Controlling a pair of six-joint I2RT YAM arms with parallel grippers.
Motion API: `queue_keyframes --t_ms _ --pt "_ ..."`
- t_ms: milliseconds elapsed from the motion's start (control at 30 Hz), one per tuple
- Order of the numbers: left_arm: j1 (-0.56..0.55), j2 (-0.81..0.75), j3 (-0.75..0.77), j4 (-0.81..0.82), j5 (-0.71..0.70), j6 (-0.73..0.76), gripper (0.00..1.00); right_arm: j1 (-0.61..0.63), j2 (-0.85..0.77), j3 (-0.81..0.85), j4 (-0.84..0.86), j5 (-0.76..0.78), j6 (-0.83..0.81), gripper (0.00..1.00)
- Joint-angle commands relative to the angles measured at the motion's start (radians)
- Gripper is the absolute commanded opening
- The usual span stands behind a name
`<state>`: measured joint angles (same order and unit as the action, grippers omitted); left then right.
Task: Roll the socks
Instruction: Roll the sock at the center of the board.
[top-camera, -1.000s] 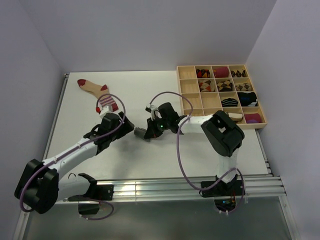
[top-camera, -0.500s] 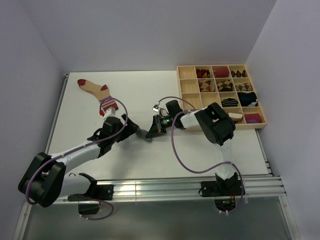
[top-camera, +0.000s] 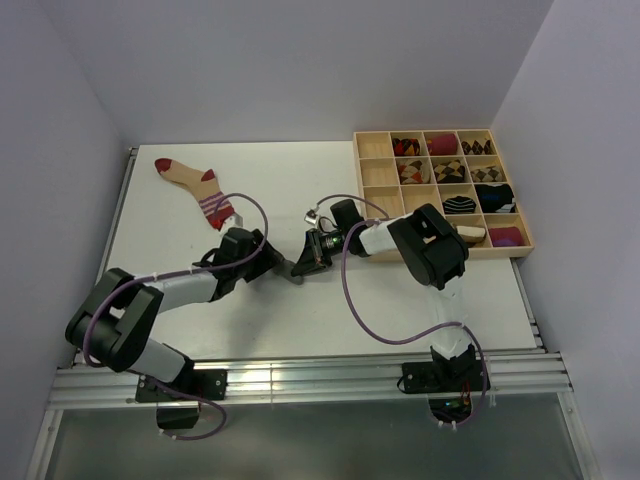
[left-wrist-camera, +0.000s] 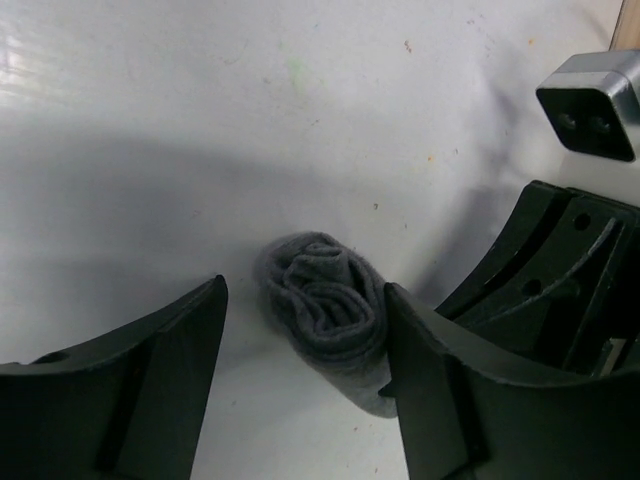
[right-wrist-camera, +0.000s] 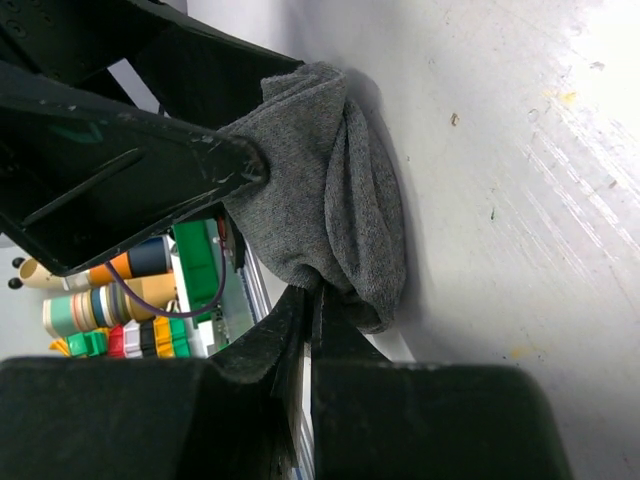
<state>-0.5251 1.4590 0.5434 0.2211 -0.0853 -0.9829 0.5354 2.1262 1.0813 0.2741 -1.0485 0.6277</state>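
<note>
A plain grey sock (left-wrist-camera: 325, 310), rolled into a tight bundle, lies on the white table (top-camera: 180, 230). My left gripper (left-wrist-camera: 303, 295) is open around the roll: its right finger (left-wrist-camera: 440, 390) touches the roll and the left finger stands apart from it. My right gripper (right-wrist-camera: 315, 295) is shut on the loose edge of the grey sock (right-wrist-camera: 320, 190). In the top view the grey sock (top-camera: 288, 268) sits between the left gripper (top-camera: 268, 258) and the right gripper (top-camera: 305, 262). A beige sock (top-camera: 192, 180) with dark-red toe, heel and striped cuff lies flat at the back left.
A wooden compartment tray (top-camera: 356, 190) with several rolled sock bundles stands at the back right. The right arm's elbow (top-camera: 430, 250) hangs in front of it. White walls close off the left, back and right sides. A metal rail (top-camera: 300, 375) runs along the near edge.
My left arm has swung right, bringing its jaws around the grey roll, and the jaws have narrowed. The right gripper has shifted slightly with the sock edge still in it.
</note>
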Motion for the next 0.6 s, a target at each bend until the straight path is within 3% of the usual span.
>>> queue_keyframes --t_ms 0,100,400,500,567 --pt "-0.009 0.047 0.044 0.015 0.019 -0.013 0.68 -0.006 0.032 0.011 -0.047 0.054 -0.003 0.0" --pt "-0.013 0.084 0.059 -0.008 0.019 -0.019 0.6 -0.005 0.032 0.017 -0.062 0.064 -0.006 0.0" --pt "-0.018 0.144 0.108 -0.129 -0.005 -0.017 0.21 -0.003 -0.053 0.008 -0.115 0.154 -0.083 0.0" --pt "-0.018 0.17 0.157 -0.218 -0.001 -0.004 0.09 0.005 -0.144 -0.035 -0.098 0.234 -0.128 0.14" --pt "-0.019 0.181 0.182 -0.284 -0.007 0.007 0.08 0.014 -0.196 -0.07 -0.092 0.31 -0.176 0.26"
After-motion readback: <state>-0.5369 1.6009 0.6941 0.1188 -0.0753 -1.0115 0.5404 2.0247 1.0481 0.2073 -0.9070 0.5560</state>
